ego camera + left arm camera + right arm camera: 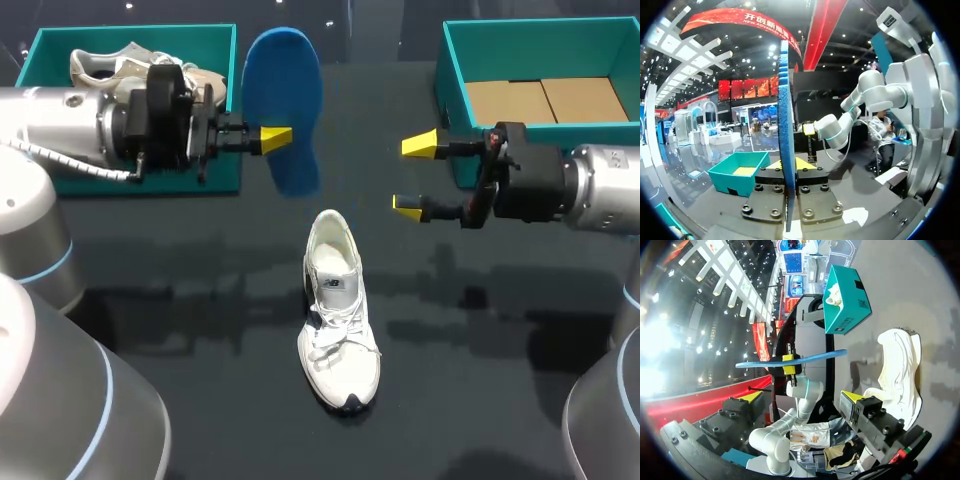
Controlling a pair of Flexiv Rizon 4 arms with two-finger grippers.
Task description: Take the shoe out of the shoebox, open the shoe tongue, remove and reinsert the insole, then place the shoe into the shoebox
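- The left gripper (272, 138) is squeezed shut on the blue insole (284, 100). It pinches the insole by one side (in the left wrist view the insole is a thin blue strip, pressed between the two fingers).
- The insole hangs in the air above the table (470, 400). It is between the two boxes and out past the heel of the shoe, not touching it.
- The right gripper (414, 177) is wide open and holds nothing. It sits just in front of the right shoebox (447, 75), with its yellow tips pointing toward the insole.
- The white shoe (338, 320) stands upright in the middle of the table, with its toe toward the robot. Nothing touches it.
- The left shoebox (215, 178) has another pale shoe (100, 65) inside.
- The right shoebox shows its brown cardboard floor.
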